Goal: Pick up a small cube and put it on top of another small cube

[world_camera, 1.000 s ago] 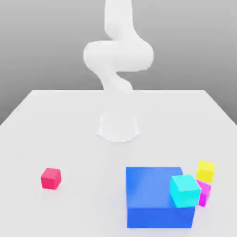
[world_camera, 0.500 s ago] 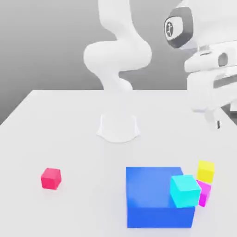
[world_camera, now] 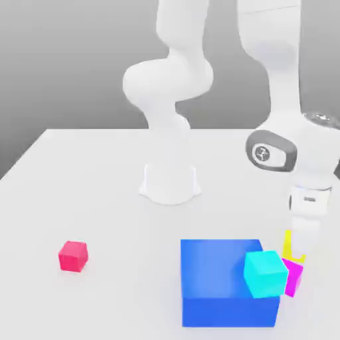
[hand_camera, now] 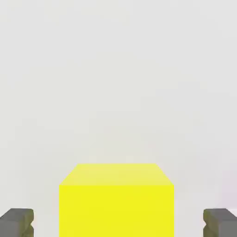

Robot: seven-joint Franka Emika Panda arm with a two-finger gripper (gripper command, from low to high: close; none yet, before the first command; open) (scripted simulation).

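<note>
The small cube is bright yellow and rests on the table at the exterior view's right, just behind a small magenta cube. My gripper has come down over it and hides most of it. In the hand view the yellow cube sits between the two dark fingers, and a gap shows on each side, so my gripper is open around it without touching. A small red-pink cube lies alone at the exterior view's left.
A big blue block stands at the front. A cyan cube sits at its right front corner, close to the magenta cube. The arm's white base is at the table's middle back.
The hand has dropped from high at the exterior view's right down onto the yellow cube. One second ago it was out of the picture. The cubes have not moved.
</note>
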